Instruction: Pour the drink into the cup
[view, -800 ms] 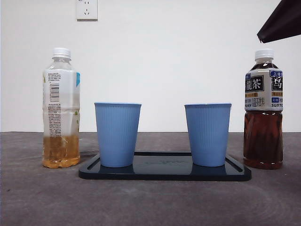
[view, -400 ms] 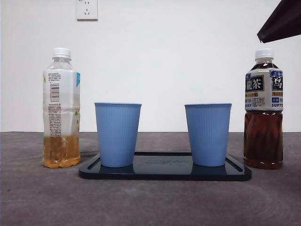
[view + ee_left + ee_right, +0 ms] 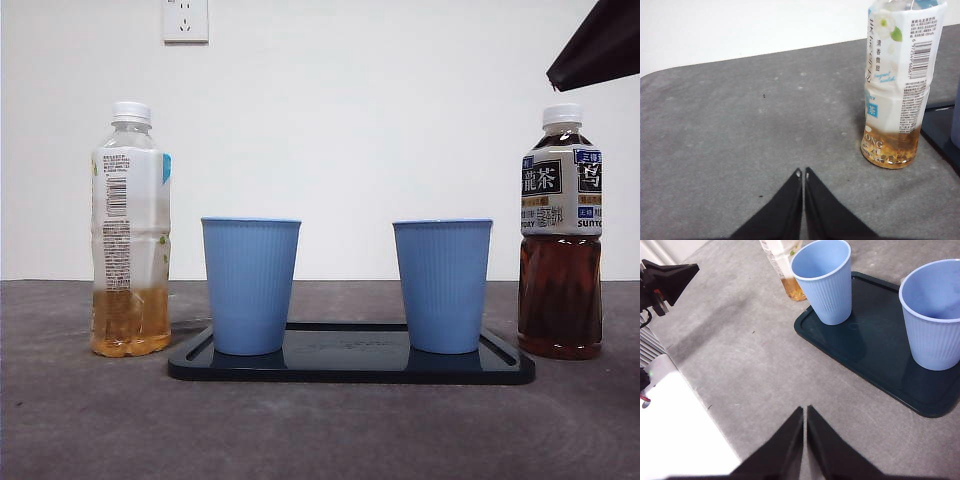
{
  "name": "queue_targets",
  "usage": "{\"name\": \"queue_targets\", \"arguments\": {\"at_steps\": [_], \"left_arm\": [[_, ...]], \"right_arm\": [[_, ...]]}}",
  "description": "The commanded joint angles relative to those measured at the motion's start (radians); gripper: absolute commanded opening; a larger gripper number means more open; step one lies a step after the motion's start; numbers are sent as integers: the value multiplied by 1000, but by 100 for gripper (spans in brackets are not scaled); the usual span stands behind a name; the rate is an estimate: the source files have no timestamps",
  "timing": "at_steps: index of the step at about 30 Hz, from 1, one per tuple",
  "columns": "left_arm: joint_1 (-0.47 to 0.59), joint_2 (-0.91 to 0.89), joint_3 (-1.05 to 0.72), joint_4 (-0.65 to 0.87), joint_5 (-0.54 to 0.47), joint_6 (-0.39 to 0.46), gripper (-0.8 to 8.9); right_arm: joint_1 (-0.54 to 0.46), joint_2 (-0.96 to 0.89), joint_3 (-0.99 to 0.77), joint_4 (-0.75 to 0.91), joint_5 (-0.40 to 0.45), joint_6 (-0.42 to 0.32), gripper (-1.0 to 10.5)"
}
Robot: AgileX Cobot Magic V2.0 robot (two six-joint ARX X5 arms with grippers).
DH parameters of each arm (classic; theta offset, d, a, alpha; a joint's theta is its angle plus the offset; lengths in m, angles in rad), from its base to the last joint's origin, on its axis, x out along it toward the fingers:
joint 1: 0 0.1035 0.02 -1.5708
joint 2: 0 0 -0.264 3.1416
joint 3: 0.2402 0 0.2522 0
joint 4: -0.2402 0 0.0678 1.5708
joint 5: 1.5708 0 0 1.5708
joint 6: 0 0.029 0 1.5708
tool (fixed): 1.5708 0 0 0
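Two blue ribbed cups stand on a dark tray (image 3: 350, 368): the left cup (image 3: 250, 285) and the right cup (image 3: 442, 285). A bottle of pale yellow tea (image 3: 130, 230) with a white cap stands left of the tray, about a quarter full. A dark tea bottle (image 3: 560, 235) stands right of the tray, capped. My left gripper (image 3: 803, 174) is shut and empty, low over the table, apart from the pale tea bottle (image 3: 900, 85). My right gripper (image 3: 805, 410) is shut and empty, above the table off the front right corner of the tray (image 3: 875, 360), looking down on both cups.
A black arm tip (image 3: 600, 45) shows at the top right corner of the front view. The left arm (image 3: 665, 280) appears at the edge of the right wrist view. A wall socket (image 3: 185, 20) sits on the white wall behind.
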Motion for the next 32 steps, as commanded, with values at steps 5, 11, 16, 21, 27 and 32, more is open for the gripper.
{"name": "queue_targets", "arguments": {"at_steps": [5,11,16,21,27,32], "left_arm": [[3,-2,-20,-7,-1,8,7],[3,-2,-20,-7,-1,8,7],[3,-2,-20,-7,-1,8,7],[3,-2,-20,-7,-1,8,7],[3,-2,-20,-7,-1,8,7],[3,-2,-20,-7,-1,8,7]], "right_arm": [[7,5,17,6,-2,2,6],[7,3,17,9,5,-35,6],[-39,-58,13,46,102,-151,6],[-211,-165,-47,152,153,-163,6],[-387,-300,-194,333,251,-174,6],[-485,-429,-356,480,275,-174,6]]}}
